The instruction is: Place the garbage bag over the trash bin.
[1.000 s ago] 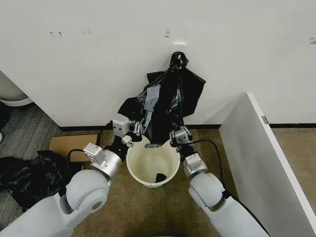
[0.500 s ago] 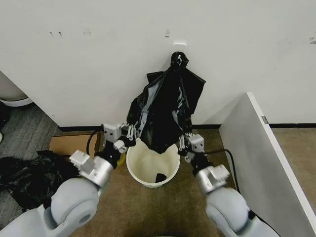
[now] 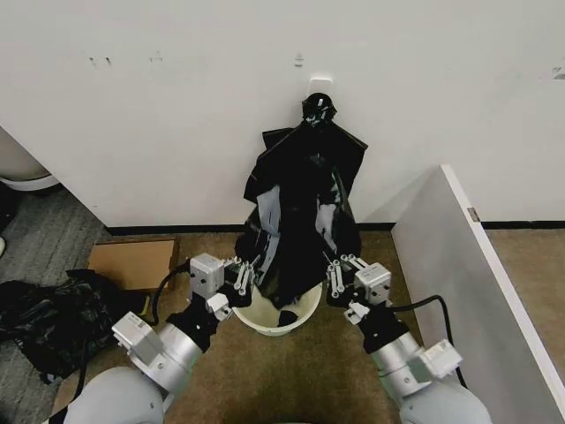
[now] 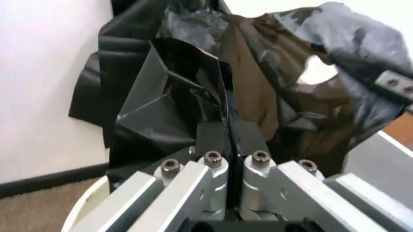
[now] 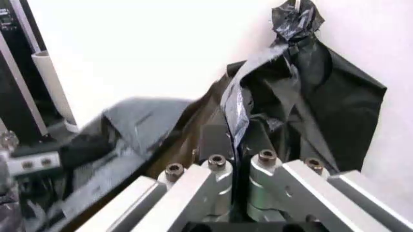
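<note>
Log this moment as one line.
left gripper: shut on bag | right gripper: shut on bag | bag stretched above bin, not yet over rim

The room is evenly bright, with soft shadows. The white wall (image 5: 129, 53) looks overexposed in both wrist views. The garbage bag (image 3: 300, 221) shows pale glare; nearby gripper parts are blurred.

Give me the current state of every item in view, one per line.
garbage bag: stretched open between both grippers, lower edge over the bin's mouth, not yet around the rim
trash bin: upright on the floor, something dark inside
left gripper: shut on the bag's edge
right gripper: shut on the bag's edge
bunch of bags: hanging knotted on the wall
cardboard box: flat on the floor
</note>
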Tool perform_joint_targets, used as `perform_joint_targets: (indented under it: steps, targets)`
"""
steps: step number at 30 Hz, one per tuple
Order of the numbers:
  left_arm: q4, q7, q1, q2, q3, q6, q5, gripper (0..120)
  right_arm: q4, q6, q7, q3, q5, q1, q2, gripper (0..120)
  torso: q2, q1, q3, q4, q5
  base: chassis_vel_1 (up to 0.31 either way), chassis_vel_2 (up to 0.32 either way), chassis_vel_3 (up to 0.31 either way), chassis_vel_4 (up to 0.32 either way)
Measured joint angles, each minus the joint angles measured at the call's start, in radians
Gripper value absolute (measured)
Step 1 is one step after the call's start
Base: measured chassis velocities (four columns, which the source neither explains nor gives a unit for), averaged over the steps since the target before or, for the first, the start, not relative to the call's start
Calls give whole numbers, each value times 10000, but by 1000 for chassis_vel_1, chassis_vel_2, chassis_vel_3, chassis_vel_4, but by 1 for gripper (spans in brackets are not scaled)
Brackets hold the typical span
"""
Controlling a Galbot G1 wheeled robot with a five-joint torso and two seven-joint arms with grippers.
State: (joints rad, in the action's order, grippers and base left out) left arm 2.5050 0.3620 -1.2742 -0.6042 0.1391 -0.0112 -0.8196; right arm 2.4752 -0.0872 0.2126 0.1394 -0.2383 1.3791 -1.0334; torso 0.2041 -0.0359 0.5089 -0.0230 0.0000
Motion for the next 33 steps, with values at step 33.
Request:
perform_joint_targets:
  steps: [33]
  targets:
    - [-42,0,189,184,1223,60,-440,0,-1044,-117,495,-1340,-3307,-940,-2243,0,0,-2,0,0,1,0,0,0,0]
